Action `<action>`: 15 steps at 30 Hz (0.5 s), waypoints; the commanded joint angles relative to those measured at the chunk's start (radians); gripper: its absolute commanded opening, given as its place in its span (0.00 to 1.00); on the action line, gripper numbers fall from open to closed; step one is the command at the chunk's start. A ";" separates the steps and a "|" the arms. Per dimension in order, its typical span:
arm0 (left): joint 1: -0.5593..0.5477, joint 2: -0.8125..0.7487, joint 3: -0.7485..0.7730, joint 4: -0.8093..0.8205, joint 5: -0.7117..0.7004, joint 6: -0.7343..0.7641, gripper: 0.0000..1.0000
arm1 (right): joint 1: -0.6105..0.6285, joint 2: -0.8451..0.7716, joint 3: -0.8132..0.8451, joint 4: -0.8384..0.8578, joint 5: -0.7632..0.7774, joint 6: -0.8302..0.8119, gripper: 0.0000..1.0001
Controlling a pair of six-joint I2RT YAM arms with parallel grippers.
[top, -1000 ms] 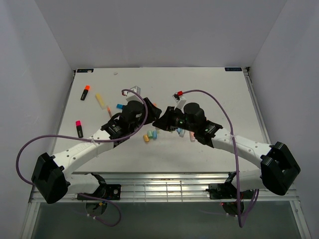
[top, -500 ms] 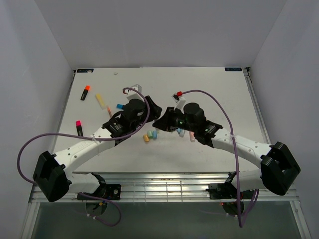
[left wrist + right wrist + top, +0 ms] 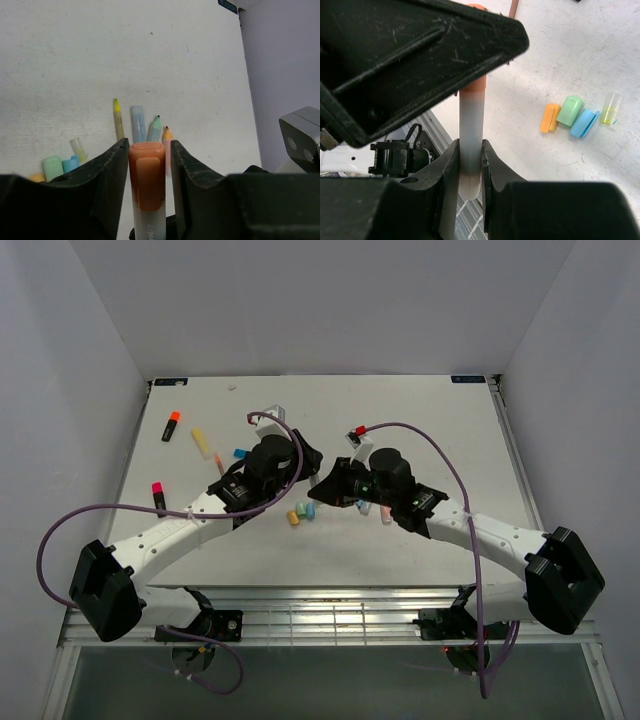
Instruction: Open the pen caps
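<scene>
Left end effector (image 3: 147, 146) has edged toward 1 o'clock since a second ago, farther from the right one; its fingers flank the orange cap (image 3: 146, 175) with a sliver of gap on one side, so whether it bites I cannot tell; right end effector (image 3: 470, 150) clenched on the pen (image 3: 471, 120) by its pale body, held above mid-table (image 3: 420, 410); step in hand: uncapping this pen; next calls for a firm pinch on the cap, then a straight pull apart; loose caps (image 3: 570, 112) lie at 7 o'clock.

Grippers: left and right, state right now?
Left gripper: jaws straddle the orange cap; clamped or not, cannot tell.
Right gripper: shut on the pen barrel.
</scene>
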 commanded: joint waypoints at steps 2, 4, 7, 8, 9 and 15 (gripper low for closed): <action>0.000 -0.017 0.023 0.004 -0.001 0.014 0.38 | 0.006 -0.040 -0.016 0.018 0.000 -0.017 0.08; 0.000 -0.014 0.025 0.008 0.007 0.014 0.27 | 0.006 -0.043 -0.019 0.019 0.003 -0.017 0.08; 0.000 -0.006 0.028 0.013 0.023 0.016 0.02 | 0.006 -0.045 -0.018 0.013 0.009 -0.019 0.08; 0.000 -0.001 0.037 0.001 0.017 0.016 0.00 | 0.008 -0.043 -0.016 0.004 0.014 -0.020 0.08; 0.000 0.005 0.043 -0.006 0.013 0.016 0.00 | 0.006 -0.042 -0.012 -0.010 0.029 -0.028 0.08; 0.075 0.118 0.165 -0.088 0.025 0.047 0.00 | 0.066 -0.056 0.021 -0.210 0.180 -0.106 0.08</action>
